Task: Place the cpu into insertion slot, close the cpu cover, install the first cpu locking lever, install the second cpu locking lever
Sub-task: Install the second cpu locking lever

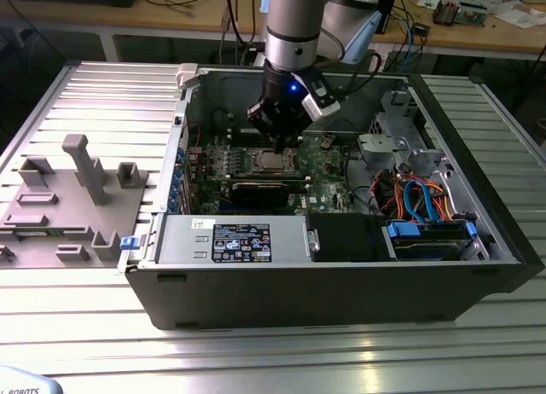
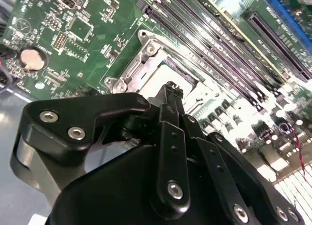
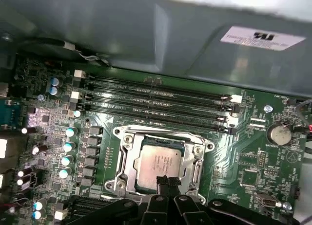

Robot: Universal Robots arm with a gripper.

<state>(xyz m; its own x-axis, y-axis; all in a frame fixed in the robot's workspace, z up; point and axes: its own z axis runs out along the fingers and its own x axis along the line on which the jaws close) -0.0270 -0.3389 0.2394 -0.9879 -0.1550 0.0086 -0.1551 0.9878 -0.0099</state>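
The cpu point(image 3: 159, 165) already lies in the slot point(image 3: 127, 159), with the cover point(image 3: 200, 159) closed around it. The pincer point(image 3: 167, 182), fingertips pressed together and holding nothing, is just above the cpu. Whether either lever is latched, I cannot tell.

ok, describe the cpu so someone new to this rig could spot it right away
Inside the open computer case, find the green motherboard and, beside its long black memory slots, the square socket with a silvery cpu cover framing it. The cpu is the flat square chip with a silvery top seated in that frame, directly beneath the gripper. It is the only plain metal-faced square on the board.
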